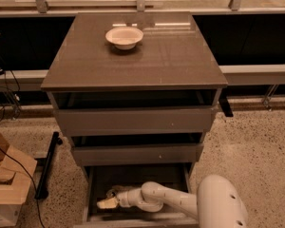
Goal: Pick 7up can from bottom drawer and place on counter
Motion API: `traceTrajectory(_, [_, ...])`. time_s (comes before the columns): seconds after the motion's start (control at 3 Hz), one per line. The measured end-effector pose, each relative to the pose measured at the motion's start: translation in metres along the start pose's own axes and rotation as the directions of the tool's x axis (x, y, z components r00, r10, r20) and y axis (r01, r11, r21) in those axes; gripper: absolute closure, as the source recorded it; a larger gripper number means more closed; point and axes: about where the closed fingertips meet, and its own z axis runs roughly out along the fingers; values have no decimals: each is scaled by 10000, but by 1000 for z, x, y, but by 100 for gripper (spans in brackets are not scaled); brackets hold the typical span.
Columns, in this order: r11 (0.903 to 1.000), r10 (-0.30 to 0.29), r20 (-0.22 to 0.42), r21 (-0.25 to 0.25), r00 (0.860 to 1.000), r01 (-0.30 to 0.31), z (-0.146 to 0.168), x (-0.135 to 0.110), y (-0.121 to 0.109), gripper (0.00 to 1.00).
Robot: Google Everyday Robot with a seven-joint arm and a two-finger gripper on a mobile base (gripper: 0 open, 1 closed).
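Observation:
The bottom drawer (96, 208) is pulled open at the foot of the cabinet. My arm reaches into it from the lower right, and my gripper (107, 203) sits low at the drawer's left side, close to its floor. The 7up can is partly visible; the gripper and the drawer's shadow hide the rest. The counter (171, 56) is the glossy grey-brown top of the cabinet, with a cream-white bowl (124, 36) near its back left.
The two upper drawers (133, 120) stand slightly open above the arm. A cardboard box (9, 184) and cables lie on the floor at the left, beside a black bar (47, 165). A railing and ledge run behind the cabinet.

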Motion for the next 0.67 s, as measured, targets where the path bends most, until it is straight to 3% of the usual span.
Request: traceTrajectory(0.67, [10000,-1,0,0,10000,1,-2,-4,2,97])
